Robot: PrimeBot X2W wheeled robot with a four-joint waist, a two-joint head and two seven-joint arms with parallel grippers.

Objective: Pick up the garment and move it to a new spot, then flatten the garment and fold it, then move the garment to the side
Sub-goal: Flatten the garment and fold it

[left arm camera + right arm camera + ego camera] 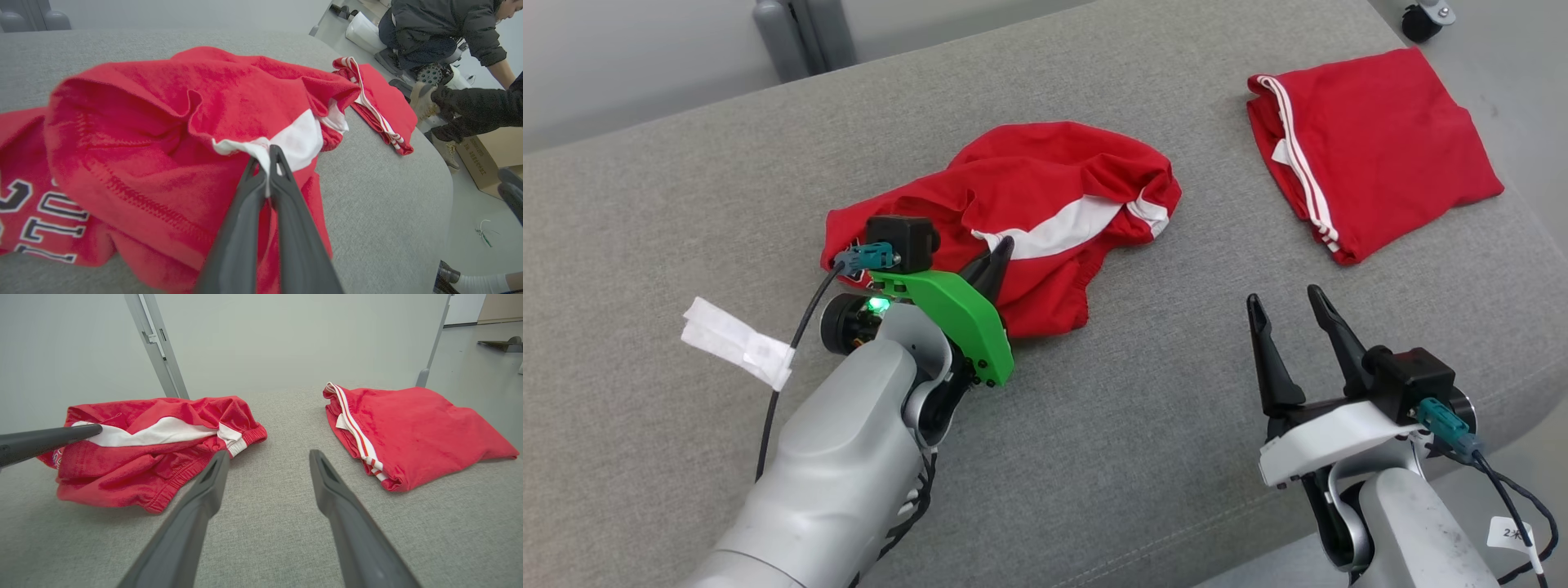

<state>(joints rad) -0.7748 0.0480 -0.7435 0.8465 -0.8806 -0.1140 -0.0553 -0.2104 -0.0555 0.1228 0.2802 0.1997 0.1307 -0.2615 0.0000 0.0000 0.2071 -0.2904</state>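
Your right claw (1284,296) stands open and empty over the near edge of the grey worktop (1143,425). Ahead to its left, your left claw (1003,249) is pinched tight on the white band (1066,229) of the crumpled red garment (1045,171) mid-worktop. A folded red garment (1380,139) lies at the far right corner.

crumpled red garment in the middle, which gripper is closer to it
Left. The left gripper is shut on the white panel of the crumpled red garment, so it is touching it. The right gripper is open over the grey cushion, off to the garment's right and apart from it.
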